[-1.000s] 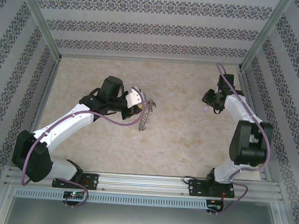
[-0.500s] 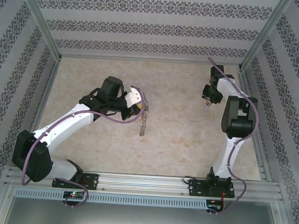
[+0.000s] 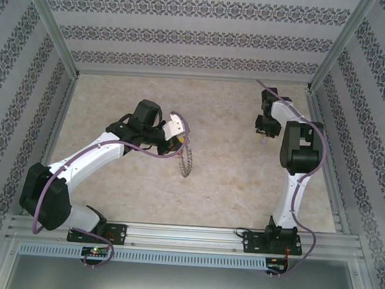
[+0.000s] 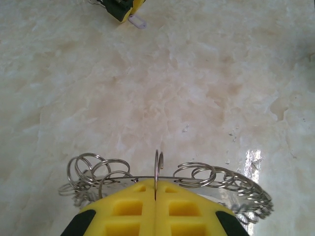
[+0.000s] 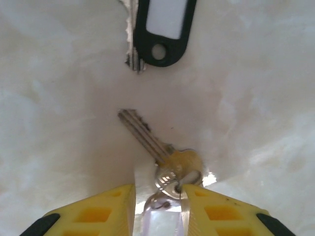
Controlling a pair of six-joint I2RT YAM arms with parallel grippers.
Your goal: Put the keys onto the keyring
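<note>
Both sides checked, left gripper (image 4: 155, 196) clamped fully on keyring (image 4: 206, 177), ring held left of table (image 3: 236, 180) centre, right gripper (image 5: 158, 194) narrowly parted astride head of key (image 5: 147, 137) lying flat, far right.

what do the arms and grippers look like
The left arm and right arm both have white links, chunky black joint housings and black bases. A purple cable loops along each. The left gripper and right gripper have yellow fingers with square recesses and black outer edges.
</note>
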